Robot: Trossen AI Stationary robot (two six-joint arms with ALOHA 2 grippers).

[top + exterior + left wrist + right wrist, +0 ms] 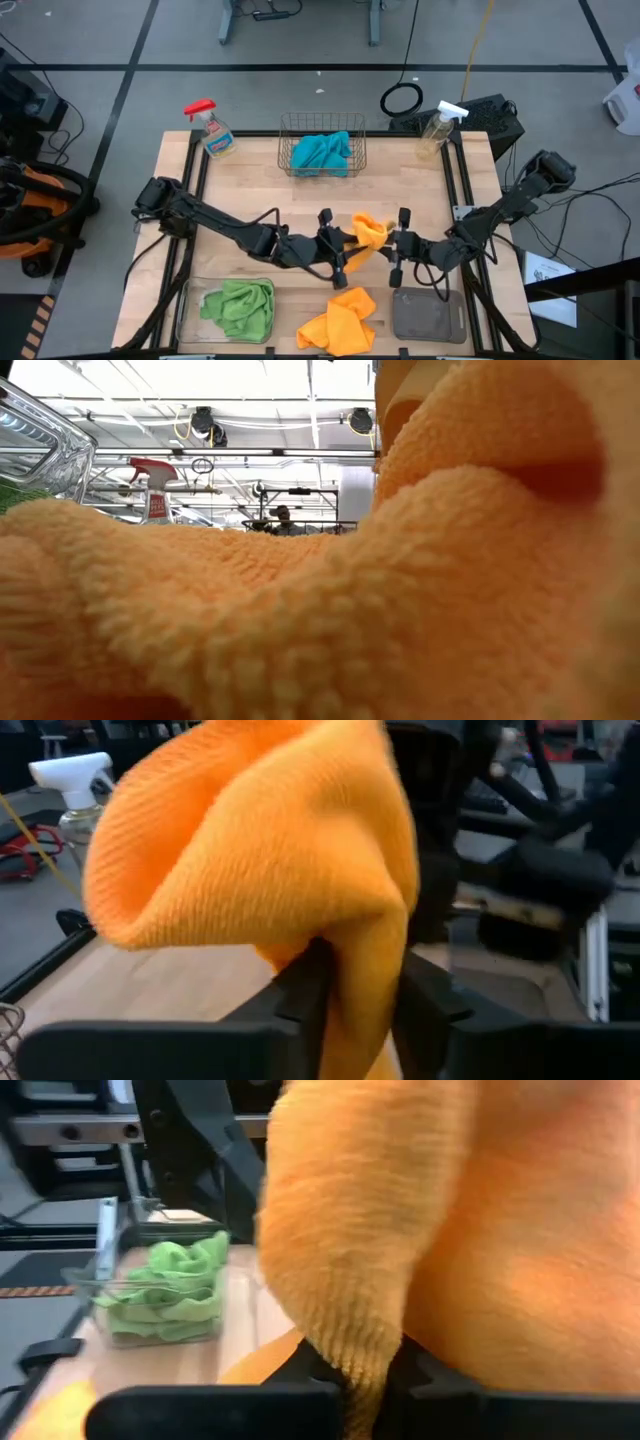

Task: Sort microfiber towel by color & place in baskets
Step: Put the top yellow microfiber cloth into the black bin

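Orange towel (367,230) between left pincer (340,250) and right pincer (397,248), right clamped on it, left opening, lifted for handover; grey bin (428,313) beside right pincer.

The wooden table (250,205) carries a copper wire basket (322,150) at its far edge, with a red-capped spray bottle (211,130) and a white-capped one (439,128) near the far corners. Along the near edge sit a clear bin (190,300), a loose orange towel (338,322) and a dark grey bin (428,316).
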